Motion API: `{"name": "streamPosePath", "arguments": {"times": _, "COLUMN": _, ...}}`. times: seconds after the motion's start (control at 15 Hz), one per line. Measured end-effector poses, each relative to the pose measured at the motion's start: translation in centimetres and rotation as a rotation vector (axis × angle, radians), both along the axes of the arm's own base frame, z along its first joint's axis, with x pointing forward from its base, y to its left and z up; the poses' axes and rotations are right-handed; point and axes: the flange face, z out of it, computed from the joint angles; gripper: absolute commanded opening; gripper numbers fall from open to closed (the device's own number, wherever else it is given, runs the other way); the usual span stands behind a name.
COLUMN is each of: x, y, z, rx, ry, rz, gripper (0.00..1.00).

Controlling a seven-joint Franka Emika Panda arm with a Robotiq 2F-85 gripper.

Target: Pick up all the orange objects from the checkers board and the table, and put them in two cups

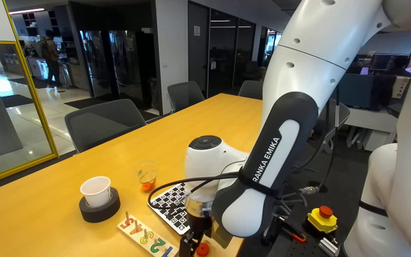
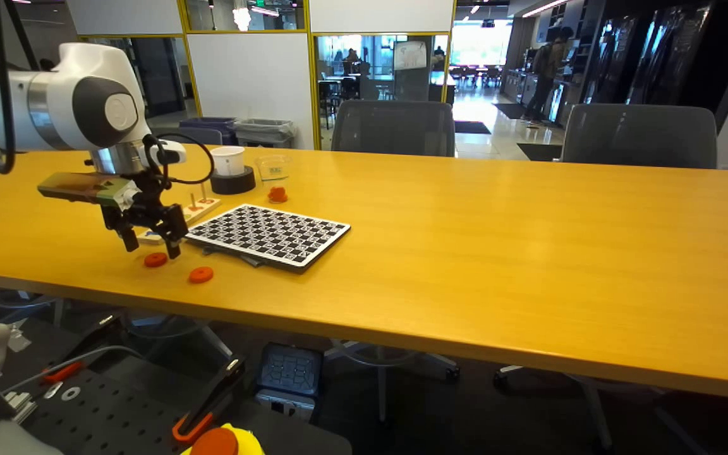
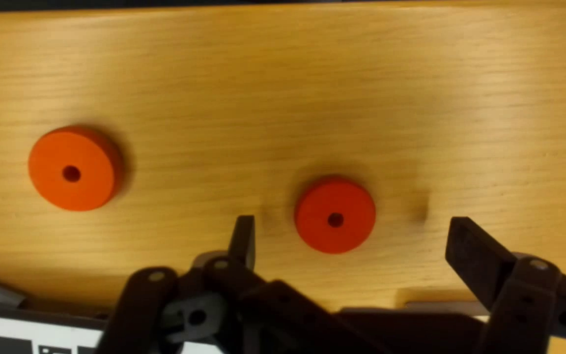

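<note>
Nearer orange piece (image 3: 335,237): flat disc with a central hole, lying on the tabletop (image 3: 214,123) beneath the jaws. In the wrist view it sits between the two fingertips (image 3: 242,241), closer to the tip at 9 o'clock than to the one at 3 o'clock.

Farther orange piece (image 3: 86,189): disc of the same form, well apart from the nearer one. It lies between 9 and 10 o'clock of the jaws in the wrist view; in an exterior view the same disc (image 2: 201,275) shows near 4 o'clock.

Jaws: parted wide, the tips just above the tabletop. Bare wood shows between the nearer disc and each tip, the piece lying apart from both.

Tumbler pieces (image 1: 148,185): orange-red, seen through the clear wall at the bottom of the glass tumbler (image 1: 146,173), near 11 o'clock of the jaws in an exterior view; their number is hard to tell.

White cup (image 1: 96,197): upright in its dark grey base (image 1: 99,215), near 10 o'clock of the jaws in an exterior view.

Checkers board (image 2: 269,235): black and white checks within a pale rim, near 3 o'clock of the jaws in an exterior view; in the wrist view a part shows near 8 o'clock.
</note>
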Motion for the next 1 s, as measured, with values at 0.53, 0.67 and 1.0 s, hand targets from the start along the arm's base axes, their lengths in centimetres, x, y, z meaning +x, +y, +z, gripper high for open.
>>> {"name": "streamPosePath", "arguments": {"times": 0.53, "x": -0.02, "y": 0.07, "z": 0.03, "rx": 0.005, "ry": -0.006, "rz": -0.025, "gripper": 0.42}}
{"name": "streamPosePath", "arguments": {"times": 0.67, "x": 0.00, "y": 0.09, "z": 0.06, "rx": 0.006, "ry": -0.009, "rz": -0.028, "gripper": 0.27}}
{"name": "streamPosePath", "arguments": {"times": 1.0, "x": 0.04, "y": 0.11, "z": 0.13, "rx": 0.008, "ry": -0.012, "rz": -0.034, "gripper": 0.21}}
